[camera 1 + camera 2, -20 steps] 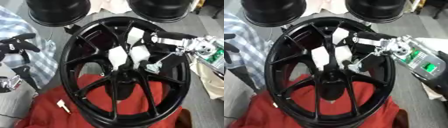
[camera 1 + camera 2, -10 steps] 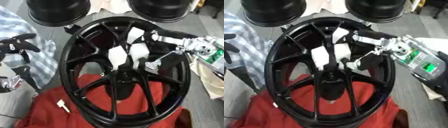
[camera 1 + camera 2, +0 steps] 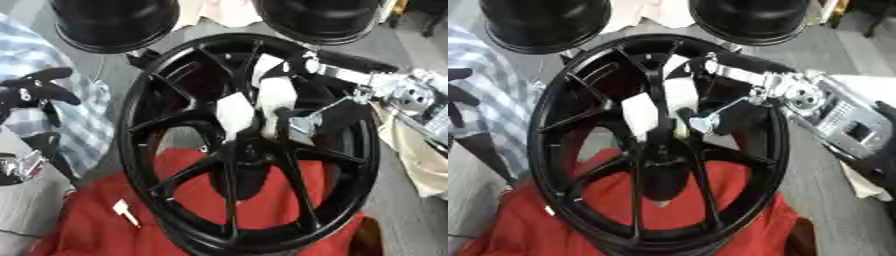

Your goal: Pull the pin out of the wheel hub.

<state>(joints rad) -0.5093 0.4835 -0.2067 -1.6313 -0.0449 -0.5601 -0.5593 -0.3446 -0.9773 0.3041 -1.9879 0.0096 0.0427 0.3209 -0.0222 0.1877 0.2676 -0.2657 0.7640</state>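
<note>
The right hand [image 3: 280,107] reaches in from the right over the black wheel [image 3: 249,145], its silver metal fingers [image 3: 234,114] closing on a white block at the centre of the hub [image 3: 662,150]. The pin cannot be made out beneath those fingertips. The left hand [image 3: 31,92] hovers left of the wheel, fingers spread. A red cloth [image 3: 96,225] lies under the wheel. No writing is legible.

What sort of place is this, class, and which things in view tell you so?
Probably a car workshop or a robot test bench: a black wheel stands on a red cloth, with a robot hand working at its hub.
</note>
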